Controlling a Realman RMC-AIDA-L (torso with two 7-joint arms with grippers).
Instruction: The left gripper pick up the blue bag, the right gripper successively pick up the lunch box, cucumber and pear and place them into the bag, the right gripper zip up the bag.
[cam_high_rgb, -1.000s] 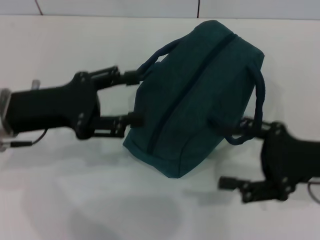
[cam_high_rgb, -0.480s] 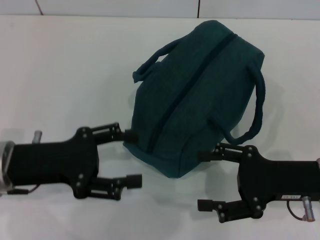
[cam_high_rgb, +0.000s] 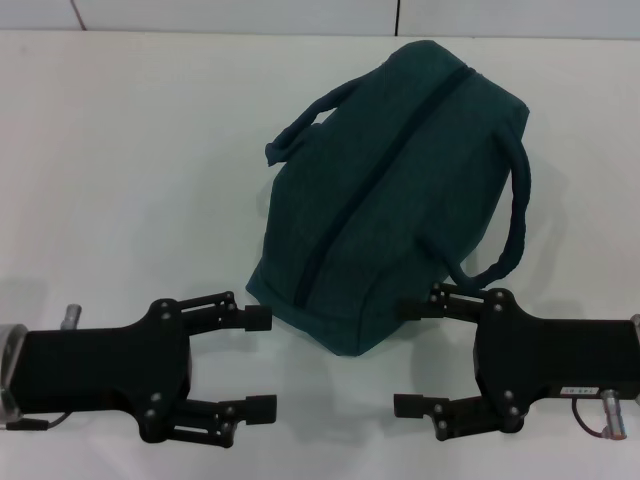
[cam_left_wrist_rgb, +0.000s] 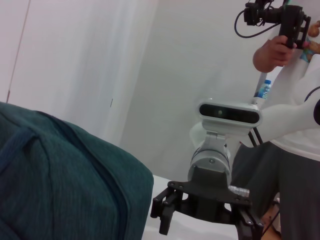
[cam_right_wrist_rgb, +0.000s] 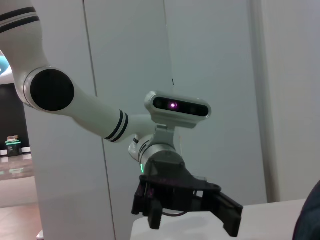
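Note:
The blue bag (cam_high_rgb: 392, 190) lies on the white table (cam_high_rgb: 130, 150) with its zipper shut along the top and both loop handles slack. My left gripper (cam_high_rgb: 260, 362) rests open near the front edge, just left of the bag's near end, holding nothing. My right gripper (cam_high_rgb: 407, 357) stands open at the front right, its upper finger close to the bag's near corner, also holding nothing. The left wrist view shows the blue bag (cam_left_wrist_rgb: 60, 185) with the right gripper (cam_left_wrist_rgb: 205, 226) beyond it. The right wrist view shows the left gripper (cam_right_wrist_rgb: 187, 219). The lunch box, cucumber and pear are out of view.
A person (cam_left_wrist_rgb: 295, 125) holding a camera stands behind the right arm in the left wrist view. White wall panels (cam_high_rgb: 400, 15) run behind the table's far edge.
Both grippers have pulled back from the bag's handles toward the table's front edge. The handles have dropped slack and the bag has not moved.

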